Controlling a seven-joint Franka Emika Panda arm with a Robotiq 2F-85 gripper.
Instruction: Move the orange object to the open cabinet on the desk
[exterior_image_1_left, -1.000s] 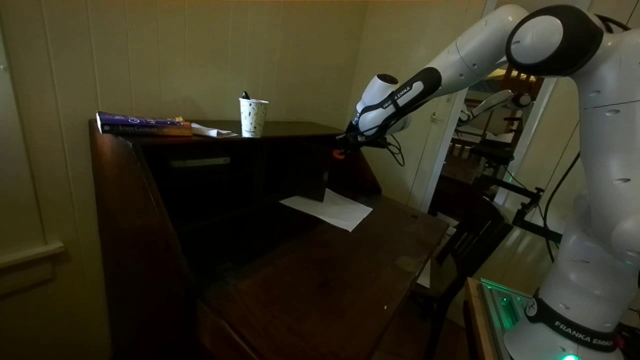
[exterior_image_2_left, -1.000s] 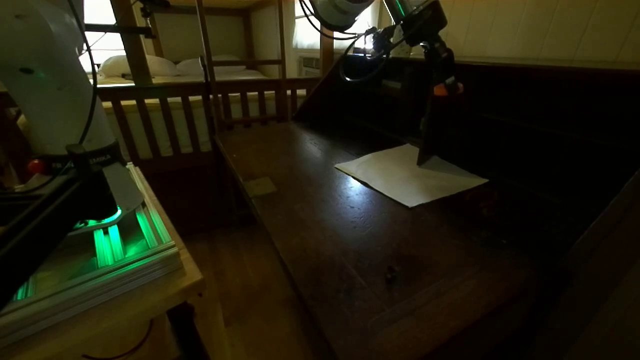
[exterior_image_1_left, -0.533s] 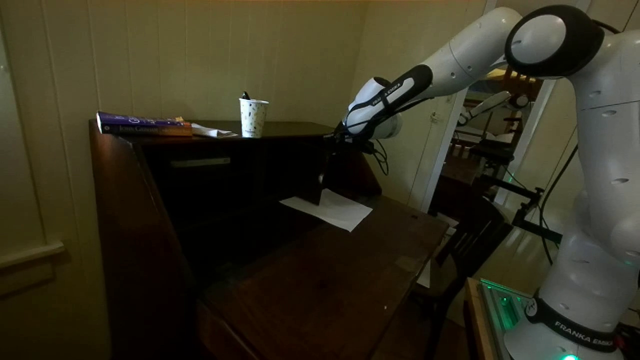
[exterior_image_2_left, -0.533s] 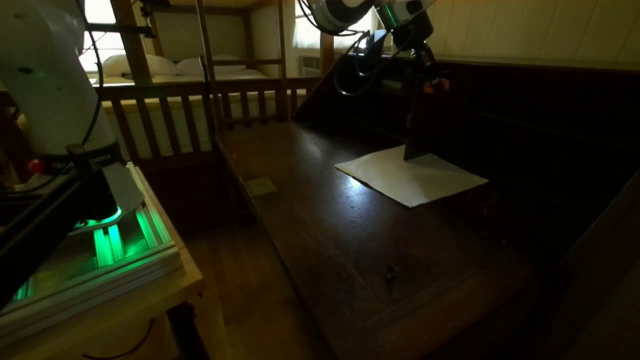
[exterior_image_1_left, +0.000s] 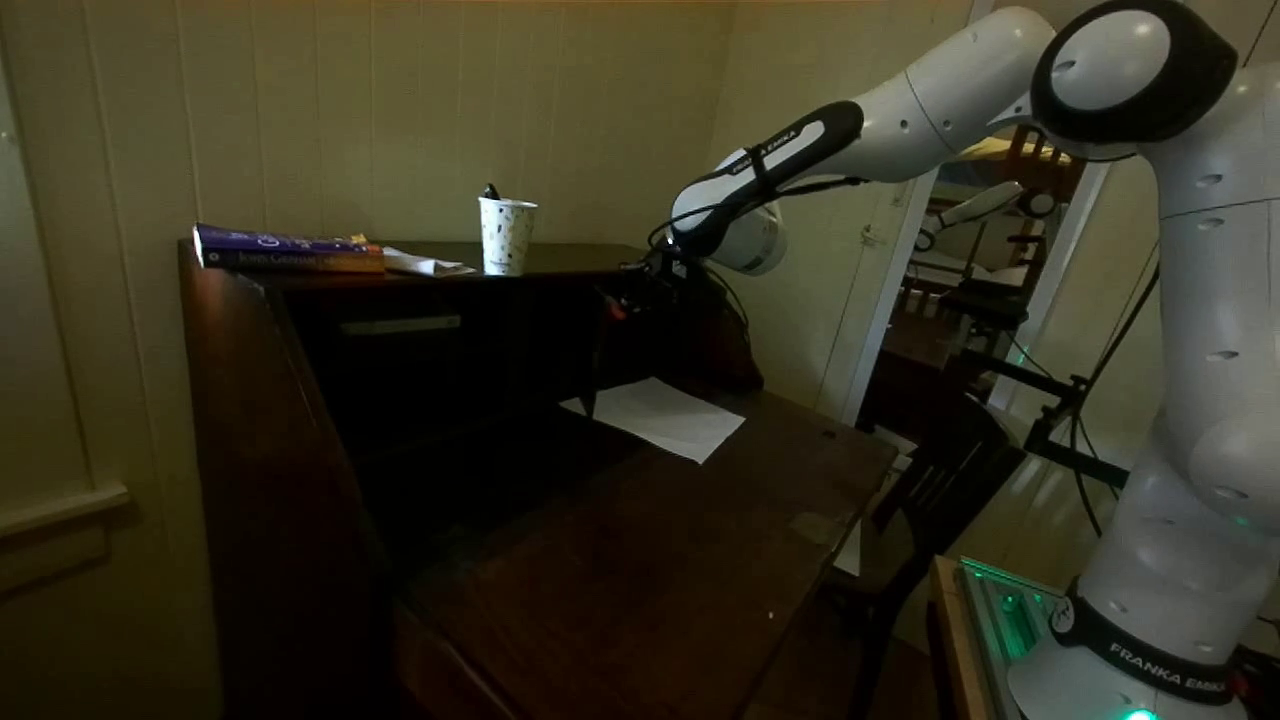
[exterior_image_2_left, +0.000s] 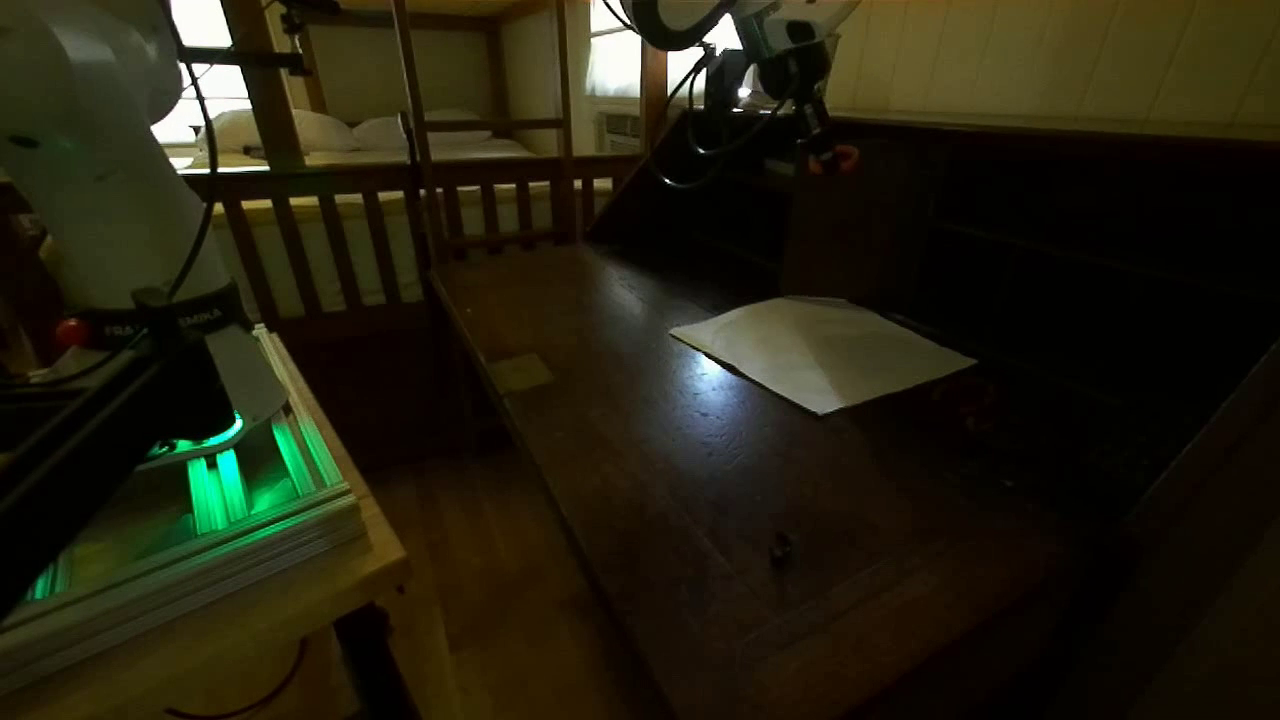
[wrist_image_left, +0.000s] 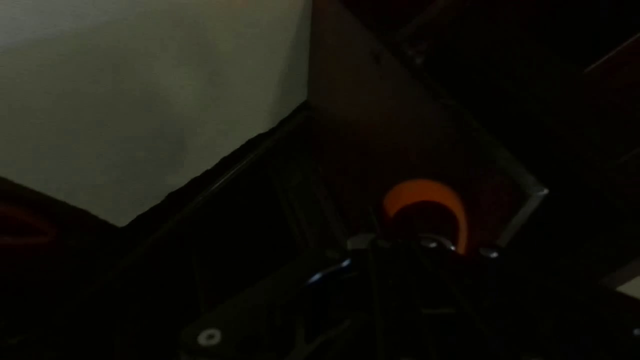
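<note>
"A pale panelled wall rose behind the dark desk, and the light was poor. What stood on top?"

"A speckled white cup, upright, with something dark poking out of it; a book, lying flat; and some crumpled paper between them. A larger white sheet lay lower on the desk."

"And the orange object?"

"It was up in the air, well apart from the sheet, held by the gripper. The fingers were clamped on it. In the wrist view it looked like a ring (only an arc of it showed), seen against a brown panel."

"So was it in the open cabinet?"

"It hung by the upper part of that shadowed recess; whether inside or just in front, I could not tell."
</note>
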